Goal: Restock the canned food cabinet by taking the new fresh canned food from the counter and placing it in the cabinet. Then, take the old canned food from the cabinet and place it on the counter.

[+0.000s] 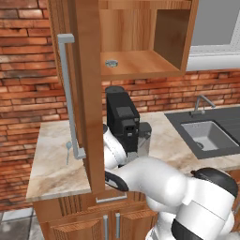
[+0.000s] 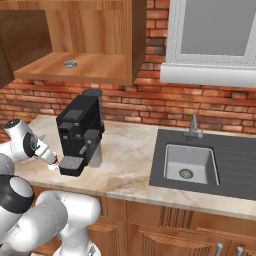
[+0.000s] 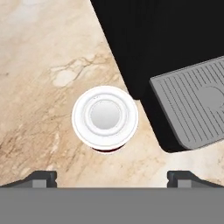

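**Restock barely begun: hand over the red can, nothing moved yet**

Landmark = coffee machine [image 2: 80, 132], standing on the counter [image 2: 127, 170]. The new can [image 3: 105, 117] sits upright on the stone just beside the machine's drip tray [image 3: 197, 105], on the side away from the sink [image 2: 191, 162]; the top-down hand cam shows its white lid w/ a sliver of dark red below. Gripper [image 3: 112, 177] hangs above it, jaws spread wide, one tip each side at the bottom of that view, holding nothing, not touching the can.

Old flat grey tin [image 1: 111, 63] is on the shelf of the cabinet [image 1: 140, 65], up above the machine; door [image 1: 86, 93] swung open.

Progress, judging by layout: neither swap done. Left: grab red can, lift to shelf, then bring tin down to counter. Descent needs care, tray edge v close to the can
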